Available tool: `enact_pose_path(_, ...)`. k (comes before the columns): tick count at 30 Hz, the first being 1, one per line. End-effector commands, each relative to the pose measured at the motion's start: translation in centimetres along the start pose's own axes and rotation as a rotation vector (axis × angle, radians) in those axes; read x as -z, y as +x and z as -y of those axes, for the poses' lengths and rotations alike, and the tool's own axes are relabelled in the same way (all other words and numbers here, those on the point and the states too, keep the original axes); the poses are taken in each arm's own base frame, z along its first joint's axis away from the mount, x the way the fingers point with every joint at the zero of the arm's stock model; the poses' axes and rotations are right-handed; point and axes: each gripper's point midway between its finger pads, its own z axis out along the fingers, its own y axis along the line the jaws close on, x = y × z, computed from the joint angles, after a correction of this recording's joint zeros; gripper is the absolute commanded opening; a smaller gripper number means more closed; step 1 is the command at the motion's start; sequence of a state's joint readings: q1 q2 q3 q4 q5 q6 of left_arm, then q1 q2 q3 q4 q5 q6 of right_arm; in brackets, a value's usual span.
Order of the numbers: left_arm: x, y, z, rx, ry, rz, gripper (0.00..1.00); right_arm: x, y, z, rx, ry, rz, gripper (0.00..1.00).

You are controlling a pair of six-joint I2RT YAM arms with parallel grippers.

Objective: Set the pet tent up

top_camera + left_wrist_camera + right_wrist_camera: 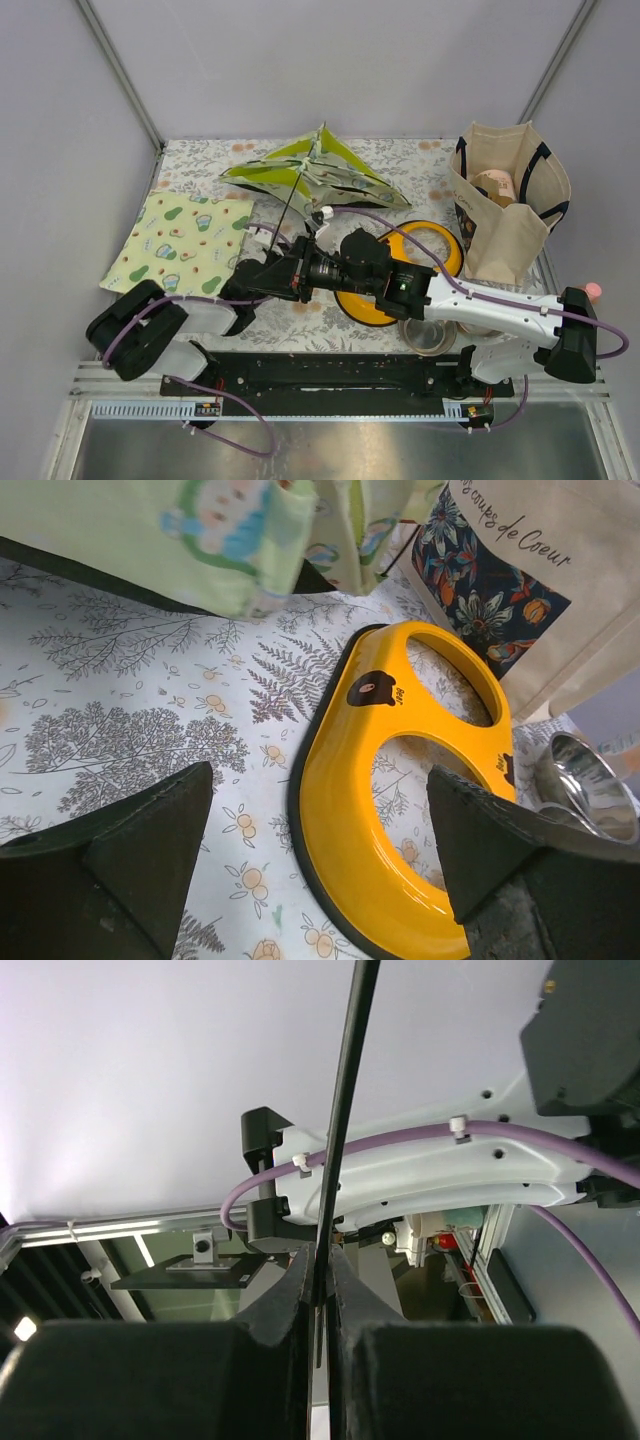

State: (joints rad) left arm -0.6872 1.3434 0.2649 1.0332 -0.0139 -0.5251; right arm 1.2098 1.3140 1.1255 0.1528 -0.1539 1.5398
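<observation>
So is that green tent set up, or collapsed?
Collapsed: the pet tent lies crumpled, not standing; the right gripper pinches one thin black pole.

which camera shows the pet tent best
Top external: the whole pet tent shows, at the back. Left wrist: only a fabric edge; right wrist: only its black pole, pinched in the right gripper.

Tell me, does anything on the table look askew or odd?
Yes. The pet tent lies collapsed and lopsided at the back, not standing; one thin black pole sticks out of it, pinched in the right gripper.

gripper [318,780] (jaws wide) near yellow feeder [345,815]
</observation>
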Motion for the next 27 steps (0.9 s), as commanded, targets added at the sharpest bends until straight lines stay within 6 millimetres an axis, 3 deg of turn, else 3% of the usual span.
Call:
enact_pose_path(1, -1.6, -6.1, 2.3, -0.063, 0.031, 0.319, 0.91, 0.1, 0.3, -4.3, -0.001, -0.132, -0.033, 0.0)
enact_pose_path(11, -2.7, -7.4, -1.3, -0.13, -0.206, 0.443, 0.9, 0.6, -0.4, -4.7, -0.035, -0.145, -0.007, 0.0)
enact_pose_path(16, -4.4, -6.6, -0.5, -0.182, -0.154, 0.425, 0.85, 0.9, -0.8, -5.0, -0.037, -0.155, -0.002, 0.0)
enact_pose_path(20, -5.0, -6.3, -1.0, -0.16, -0.171, 0.43, 0.65, 1.1, -1.1, -4.9, -0.041, -0.156, 0.001, 0.0)
enact_pose_path(23, -5.5, -6.2, -0.9, -0.157, -0.166, 0.429, 0.64, 1.1, -1.0, -4.7, -0.048, -0.154, -0.006, 0.0)
enact_pose_path(27, -6.2, -6.5, -0.2, -0.158, -0.139, 0.435, 0.71, 1.1, -1.0, -4.6, -0.055, -0.155, -0.011, 0.0)
